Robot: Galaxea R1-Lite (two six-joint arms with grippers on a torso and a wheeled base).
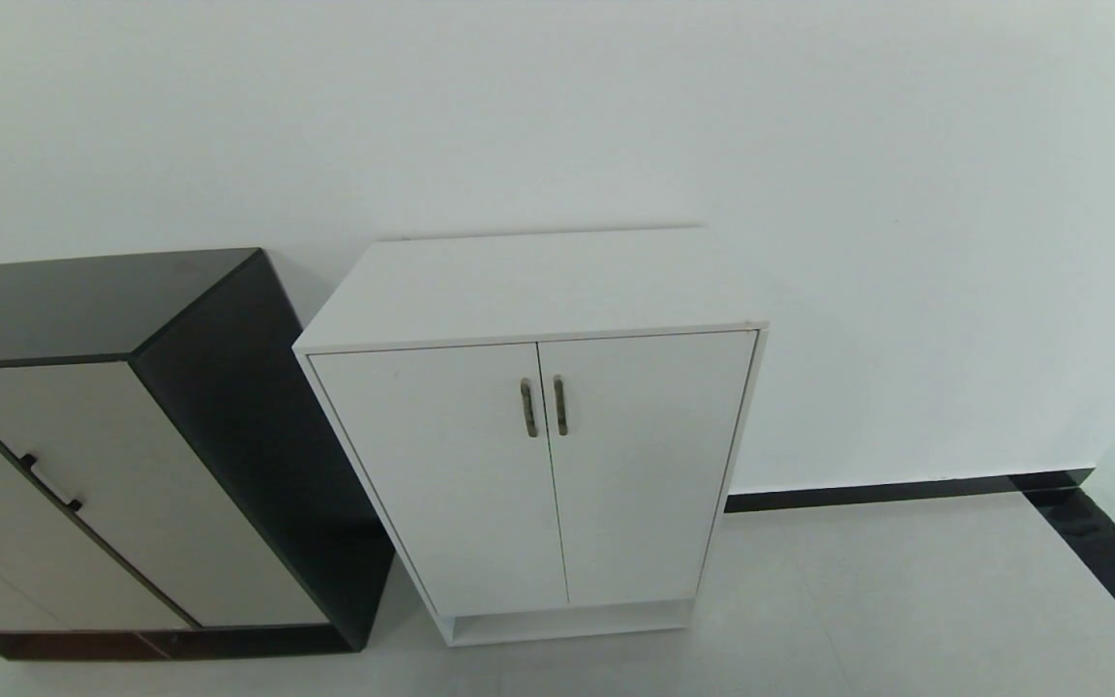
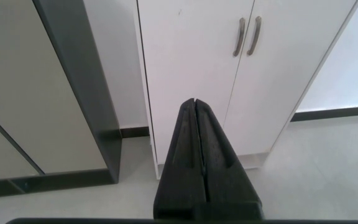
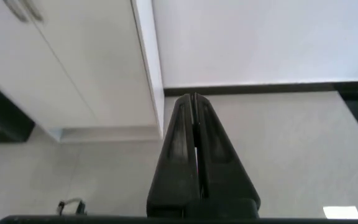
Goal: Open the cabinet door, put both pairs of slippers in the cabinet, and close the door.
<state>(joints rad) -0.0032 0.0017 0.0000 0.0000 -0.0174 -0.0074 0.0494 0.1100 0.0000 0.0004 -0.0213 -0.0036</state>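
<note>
Closest to the lens, the left end effector is clenched: its two black, wedge-shaped fingers press flat together along a thin seam, with nothing between them. It hangs in the air in front of the white cabinet, touching nothing. The right end effector is clenched the same way, grasping nothing, over the floor near the cabinet's right front corner.

The white cabinet is a plain upright box of smooth matte panels, its back to the white wall. Both doors are shut and flush, with a hairline gap between them, so the inside is hidden. Two slim, dull metal bar handles stand upright side by side at the meeting edges, in the upper half. A shallow open recess runs under the doors.

Just beside it, on the robot's left, stands a dark cabinet with a glossy black top and side and pale door fronts. The floor is pale grey, with a black skirting strip along the wall's foot.
</note>
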